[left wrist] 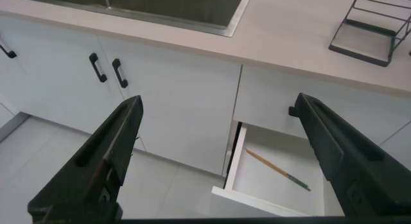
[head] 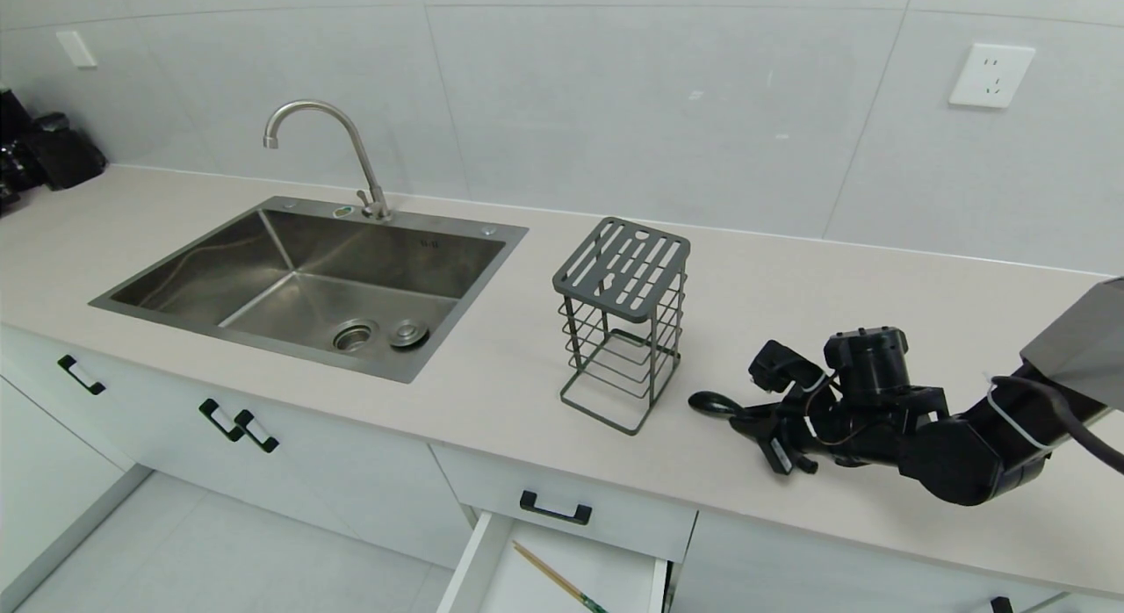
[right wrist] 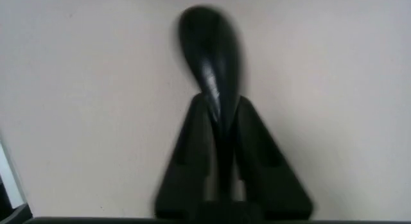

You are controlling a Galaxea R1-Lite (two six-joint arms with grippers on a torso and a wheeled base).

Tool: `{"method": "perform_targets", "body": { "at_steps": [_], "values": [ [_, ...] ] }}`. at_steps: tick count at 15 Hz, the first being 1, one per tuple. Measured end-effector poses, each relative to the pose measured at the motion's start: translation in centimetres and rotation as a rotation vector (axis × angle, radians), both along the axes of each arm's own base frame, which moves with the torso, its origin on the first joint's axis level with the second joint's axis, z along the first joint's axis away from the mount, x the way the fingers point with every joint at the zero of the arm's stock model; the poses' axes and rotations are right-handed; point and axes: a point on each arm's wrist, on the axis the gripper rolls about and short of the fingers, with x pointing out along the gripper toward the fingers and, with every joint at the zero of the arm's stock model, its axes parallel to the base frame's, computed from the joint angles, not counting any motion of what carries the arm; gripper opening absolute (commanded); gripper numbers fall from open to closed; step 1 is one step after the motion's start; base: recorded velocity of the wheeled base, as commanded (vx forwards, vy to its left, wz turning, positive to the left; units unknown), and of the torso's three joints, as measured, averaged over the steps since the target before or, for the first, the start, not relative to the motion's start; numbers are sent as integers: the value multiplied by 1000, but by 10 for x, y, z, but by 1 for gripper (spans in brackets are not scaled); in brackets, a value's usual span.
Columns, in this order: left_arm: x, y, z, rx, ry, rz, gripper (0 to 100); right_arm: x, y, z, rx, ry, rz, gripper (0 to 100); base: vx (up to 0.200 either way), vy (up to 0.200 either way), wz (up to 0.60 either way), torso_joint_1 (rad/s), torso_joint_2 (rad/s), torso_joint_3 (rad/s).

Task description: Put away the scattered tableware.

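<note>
A black spoon [head: 713, 406] lies low over the pale counter [head: 492, 367], to the right of the wire utensil rack [head: 625, 323]. My right gripper [head: 762, 425] is shut on the spoon's handle, and the spoon's bowl [right wrist: 210, 44] sticks out past the fingertips [right wrist: 192, 147]. My left gripper [left wrist: 218, 160] hangs open in front of the cabinets, above counter height, with nothing between its fingers. Under the counter a white drawer [head: 492, 569] stands pulled out, and a single chopstick [left wrist: 277, 171] with a green tip lies inside it.
A steel sink [head: 307, 284] with a curved faucet [head: 329, 147] is set into the counter's left part. White cabinet doors with black handles [left wrist: 106, 68] run beneath it. Black appliances [head: 44, 152] stand at the far left by the tiled wall.
</note>
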Motion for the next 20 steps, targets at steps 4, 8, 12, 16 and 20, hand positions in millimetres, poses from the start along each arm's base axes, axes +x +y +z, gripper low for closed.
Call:
{"method": "perform_targets", "body": {
  "at_steps": [4,8,12,16,20],
  "values": [
    [0,0,0,0,0,0,100,-18,5,8,-2,-3,30,0,0,0,0,0,0,0],
    [0,0,0,0,1,0,100,-47,-1,20,-20,-17,62,0,0,0,0,0,0,0],
    [0,0,0,0,0,0,100,-75,-6,32,-17,-31,81,0,0,0,0,0,0,0],
    [0,0,0,0,-1,0,100,-101,4,40,-14,-42,139,0,0,0,0,0,0,0],
    [0,0,0,0,1,0,100,-115,14,45,-9,-52,175,0,0,0,0,0,0,0]
  ]
}}
